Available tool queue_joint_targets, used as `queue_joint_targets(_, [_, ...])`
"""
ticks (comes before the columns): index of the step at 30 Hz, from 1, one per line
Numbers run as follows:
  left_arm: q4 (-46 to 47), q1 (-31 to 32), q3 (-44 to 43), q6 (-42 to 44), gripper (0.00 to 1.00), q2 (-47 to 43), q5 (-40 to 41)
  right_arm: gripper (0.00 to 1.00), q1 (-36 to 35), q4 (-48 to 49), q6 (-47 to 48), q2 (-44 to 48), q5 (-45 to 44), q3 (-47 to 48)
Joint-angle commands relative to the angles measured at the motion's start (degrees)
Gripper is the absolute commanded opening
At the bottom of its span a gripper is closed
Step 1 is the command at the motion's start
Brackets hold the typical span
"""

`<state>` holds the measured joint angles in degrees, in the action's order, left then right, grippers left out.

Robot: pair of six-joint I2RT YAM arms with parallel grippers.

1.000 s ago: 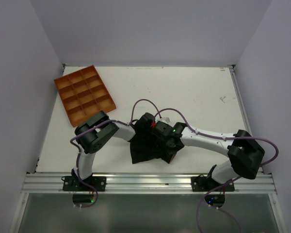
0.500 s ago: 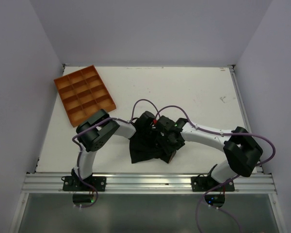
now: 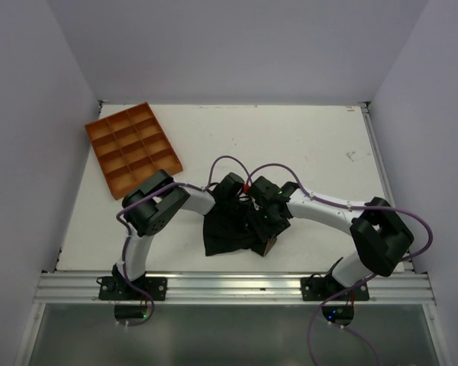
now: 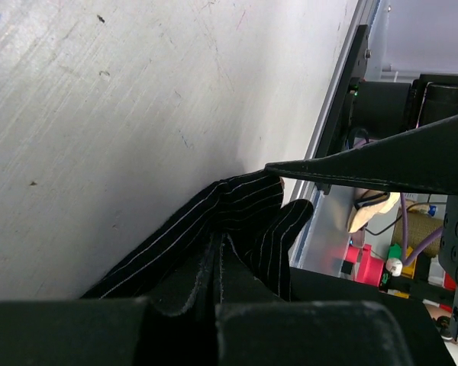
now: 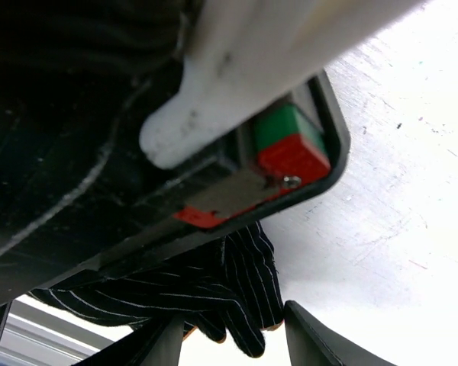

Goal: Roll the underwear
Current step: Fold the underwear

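Note:
The underwear [image 3: 226, 233] is a rumpled black pinstriped bunch near the table's front middle. My left gripper [image 3: 235, 213] reaches in from the left and is shut on a fold of it. In the left wrist view the fabric [image 4: 237, 221] runs out from between the closed gripper [image 4: 214, 305]. My right gripper [image 3: 264, 231] comes from the right and stands open. In the right wrist view a tip of the underwear [image 5: 248, 305] hangs between the spread fingers of the right gripper [image 5: 233, 345], not clamped. The left wrist's body fills the top of that view.
An orange compartment tray [image 3: 133, 147] lies at the back left of the white table [image 3: 313, 145]. A metal rail [image 3: 229, 287] runs along the near edge, close below the underwear. Purple cables loop over both wrists.
The right gripper's jaws have spread wider and its wrist has shifted slightly right and away. The left gripper has kept its hold on the underwear.

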<state>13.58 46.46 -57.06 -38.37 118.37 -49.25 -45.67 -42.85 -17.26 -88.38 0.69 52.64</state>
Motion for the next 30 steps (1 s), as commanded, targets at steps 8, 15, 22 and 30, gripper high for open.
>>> queue_joint_targets(8, [-7.5, 2.8, -1.3, 16.3, 0.00, 2.6, 3.8, 0.57, 4.1, 6.9, -3.6, -3.2, 2.8, -3.4])
queue_joint_targets(15, [-8.7, 2.8, -2.7, 17.2, 0.00, 3.2, 3.9, 0.56, 4.3, 6.7, -5.2, -4.0, 2.6, -4.3])
queue_joint_targets(22, [-10.2, 2.1, -2.1, 17.5, 0.00, 1.5, 6.5, 0.37, 4.4, 6.8, -7.4, -2.3, 4.0, -6.3])
queue_joint_targets(30, [-17.5, -1.4, -6.6, 13.9, 0.23, -1.5, 15.7, 0.27, 4.3, 8.6, -10.1, 0.7, 5.4, -9.8])
